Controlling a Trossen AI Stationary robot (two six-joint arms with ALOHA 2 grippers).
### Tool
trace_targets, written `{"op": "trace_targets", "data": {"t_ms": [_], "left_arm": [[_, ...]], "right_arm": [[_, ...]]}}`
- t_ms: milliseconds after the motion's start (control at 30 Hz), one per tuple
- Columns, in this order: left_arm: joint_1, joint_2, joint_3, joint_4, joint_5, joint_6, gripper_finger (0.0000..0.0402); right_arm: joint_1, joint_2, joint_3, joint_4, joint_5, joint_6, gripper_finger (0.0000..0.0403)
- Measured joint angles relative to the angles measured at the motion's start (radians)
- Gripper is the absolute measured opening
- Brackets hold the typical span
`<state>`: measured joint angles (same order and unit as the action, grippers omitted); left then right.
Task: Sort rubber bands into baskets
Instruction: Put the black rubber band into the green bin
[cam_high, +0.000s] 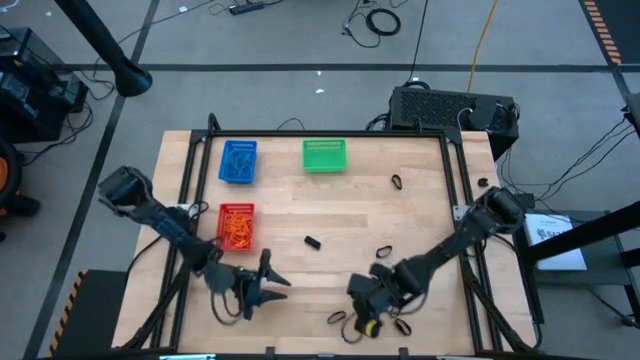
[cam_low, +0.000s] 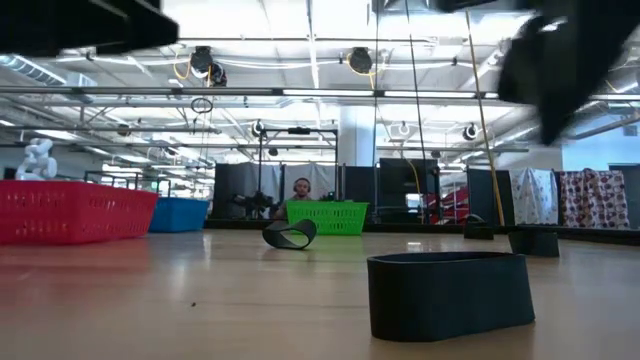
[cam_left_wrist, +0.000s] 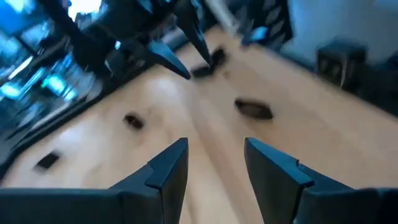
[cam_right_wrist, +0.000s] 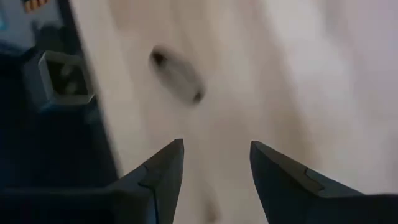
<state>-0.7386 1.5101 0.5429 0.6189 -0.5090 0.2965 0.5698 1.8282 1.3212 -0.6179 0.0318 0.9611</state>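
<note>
Three baskets stand on the table's left and far part: a blue basket (cam_high: 238, 161) with blue rubber bands, a green basket (cam_high: 324, 155), and a red basket (cam_high: 237, 226) with orange bands. Black rubber bands lie loose on the wood (cam_high: 313, 241) (cam_high: 397, 182) (cam_high: 383, 251) (cam_high: 337, 318). My left gripper (cam_high: 272, 285) (cam_left_wrist: 216, 144) hovers open near the front edge, below the red basket, nothing between its fingers. My right gripper (cam_high: 360, 300) (cam_right_wrist: 216, 144) hovers open at the front centre over bare wood, a black band (cam_right_wrist: 177, 74) ahead of it.
In the low view a black band (cam_low: 445, 293) stands close to the camera and another (cam_low: 290, 234) lies farther off. A black box (cam_high: 452, 108) sits behind the table's far right corner. A person (cam_low: 300, 188) shows in the room behind the green basket (cam_low: 326, 216).
</note>
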Motion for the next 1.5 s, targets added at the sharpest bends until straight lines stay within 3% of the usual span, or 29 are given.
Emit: {"op": "trace_targets", "data": {"t_ms": [167,267,333,567,700,1300,1500], "left_arm": [[0.129,0.032,-0.122,0.455,0.253,0.024,0.0166],[0.188,0.036,-0.136,0.509,0.407,-0.011,0.0166],[0.209,0.036,-0.136,0.496,0.455,-0.052,0.0166],[0.222,0.036,-0.136,0.433,0.464,-0.104,0.0166],[0.222,0.037,-0.136,0.433,0.464,-0.099,0.0166],[0.221,0.037,-0.136,0.359,0.472,-0.135,0.0166],[0.221,0.037,-0.136,0.356,0.473,-0.159,0.0166]], "right_arm": [[0.097,0.002,0.0,-0.01,-0.025,0.135,0.0178],[0.159,0.004,0.0,-0.056,0.013,0.182,0.0178],[0.192,0.005,0.0,-0.103,0.025,0.188,0.0178],[0.246,0.006,0.0,-0.229,0.059,0.4,0.0178],[0.245,0.006,-0.016,-0.21,0.099,0.497,0.0178],[0.244,0.007,-0.166,-0.058,0.018,0.592,0.0175],[0.24,0.005,-0.239,0.049,-0.037,0.581,0.0121]]}}
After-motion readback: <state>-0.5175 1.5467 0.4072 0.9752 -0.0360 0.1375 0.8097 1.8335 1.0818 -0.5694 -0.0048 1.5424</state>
